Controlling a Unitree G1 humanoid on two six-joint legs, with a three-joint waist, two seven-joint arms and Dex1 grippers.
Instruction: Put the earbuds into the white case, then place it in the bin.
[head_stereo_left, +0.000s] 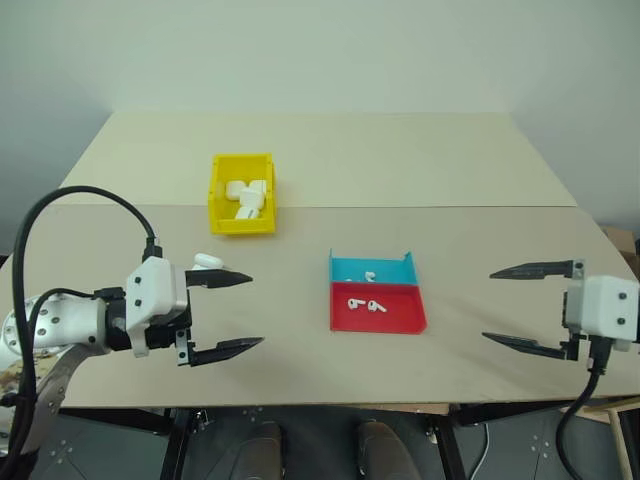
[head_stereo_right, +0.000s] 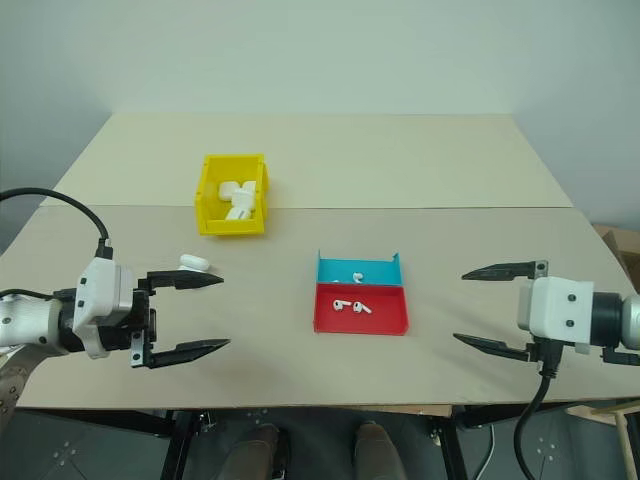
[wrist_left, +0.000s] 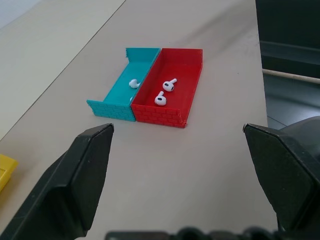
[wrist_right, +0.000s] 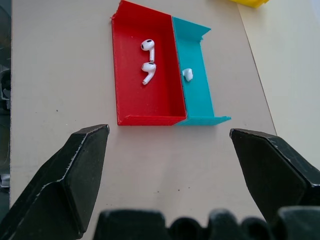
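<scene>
Starting condition: both arms hover above the counter (head_stereo_left: 330, 380), one at each side of the tray, and nothing is held.
Left gripper (head_stereo_left: 228, 313): jaws spread fully wide and empty, pointing across the counter toward the tray.
Right gripper (head_stereo_left: 515, 307): jaws spread fully wide and empty, pointing toward the tray from the opposite side.
Earbuds (wrist_right: 148, 61): two lie side by side in the red compartment of the tray (head_stereo_left: 400, 318); a third small white piece (wrist_right: 188, 74) lies in the blue compartment, and whether it is an earbud cannot be told.
White case (head_stereo_left: 207, 261): a small white object rests on the counter just beyond the left gripper's upper finger; it is judged to be the case. Lid position cannot be told.
Bin (head_stereo_left: 219, 205): yellow, at the far left of the counter, well apart from the tray; it already contains several white items.
Step in hand: approach the earbuds in the red compartment, judged the first pick.
Technique: descend from above so the tray walls do not block the fingers; take one earbud at a time by its stem.
Caution: the two earbuds lie close together; close slowly to avoid nudging the neighbour.
Support: use the left gripper to steady the case during insertion.
</scene>
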